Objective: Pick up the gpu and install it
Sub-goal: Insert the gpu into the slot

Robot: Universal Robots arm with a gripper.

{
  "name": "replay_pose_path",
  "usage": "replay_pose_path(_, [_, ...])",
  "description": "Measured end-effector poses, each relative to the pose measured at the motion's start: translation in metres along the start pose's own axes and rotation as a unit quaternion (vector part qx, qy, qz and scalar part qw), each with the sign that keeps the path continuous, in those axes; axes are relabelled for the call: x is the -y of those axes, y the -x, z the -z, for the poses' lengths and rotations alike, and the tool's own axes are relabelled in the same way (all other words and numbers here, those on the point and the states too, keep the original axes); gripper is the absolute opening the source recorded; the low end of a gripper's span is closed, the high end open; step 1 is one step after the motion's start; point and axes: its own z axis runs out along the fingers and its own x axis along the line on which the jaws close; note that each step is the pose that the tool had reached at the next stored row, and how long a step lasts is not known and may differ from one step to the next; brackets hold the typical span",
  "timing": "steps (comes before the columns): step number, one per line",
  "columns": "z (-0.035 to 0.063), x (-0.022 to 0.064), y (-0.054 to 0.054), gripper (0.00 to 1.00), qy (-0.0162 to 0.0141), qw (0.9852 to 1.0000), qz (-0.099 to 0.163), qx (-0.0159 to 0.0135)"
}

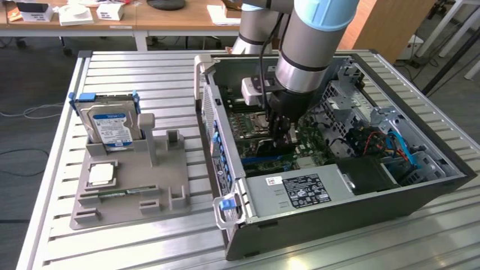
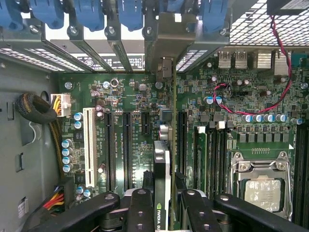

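Right, pincer (image 2: 166, 208): down inside the open computer case (image 1: 352, 208), clenched on the gpu (image 2: 161, 164), with a black finger (image 2: 140, 205) pressed to each flat side of the card
gpu: gripped on edge between the jaws, standing upright over the motherboard, its thin green edge running straight out ahead of the pincer; whether it sits in a slot, I cannot tell
bracket end (image 2: 169, 38): silvery metal at the far end of the card from the pincer, up at the case's rear wall, in among the blue slot latches (image 2: 91, 14)
motherboard (image 2: 135, 96): green, directly beneath the pincer and spreading out on both sides of it
expansion slots (image 2: 126, 145): long black ones lying parallel to the held card, just beside the pincer, with a white slot (image 2: 89, 140) further out on that same side
processor socket (image 2: 260, 179): near, on the pincer's other side, a metal frame round a silver lid
red wire (image 2: 285, 72): looping over the board beyond the socket, apart from the pincer
power supply (image 1: 296, 191): grey box with a white label, near the pincer, on the camera's side of it in the exterior view
hard drive (image 1: 111, 126): silver with a blue label, upright in the grey holder (image 1: 161, 171), well apart from the pincer, outside the case toward the exterior view's left
memory stick (image 1: 120, 193): slim and green, lying in that same holder, also well apart from the pincer
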Motion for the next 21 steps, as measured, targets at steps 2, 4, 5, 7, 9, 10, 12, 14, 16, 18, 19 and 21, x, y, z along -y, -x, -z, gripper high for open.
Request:
replay_pose_path(2, [-0.0004,0.0000,0.0000,0.27,0.0000,1.0000,0.000,0.0000])
replay_pose_path(4, [-0.0004,0.0000,0.0000,0.27,0.0000,1.0000,0.000,-0.0001])
replay_pose_path(5, [-0.0004,0.0000,0.0000,0.27,0.0001,1.0000,0.000,-0.0001])
replay_pose_path(7, [-0.0004,0.0000,-0.0001,0.27,0.0001,1.0000,0.000,-0.0002])
replay_pose_path(9, [-0.0007,0.0000,0.0000,0.27,0.0000,1.0000,0.000,-0.0001])
replay_pose_path(10, [-0.0007,0.0000,-0.0001,0.27,0.0001,1.0000,0.000,-0.0001])
replay_pose_path(12, [-0.0008,0.0000,0.0000,0.27,0.0000,1.0000,0.000,-0.0001])
replay_pose_path(14, [-0.0011,0.0000,0.0000,0.27,0.0000,1.0000,0.000,0.0000])
replay_pose_path(16, [-0.0016,0.0000,-0.0001,0.27,0.0000,1.0000,0.000,0.0001])
replay_pose_path(18, [-0.0016,0.0000,-0.0001,0.27,0.0001,1.0000,0.000,-0.0001])
replay_pose_path(19, [-0.0017,0.0000,-0.0001,0.27,0.0000,1.0000,0.000,-0.0001])
replay_pose_path(21, [-0.0018,0.0000,-0.0001,0.27,0.0000,1.0000,0.000,0.0000])
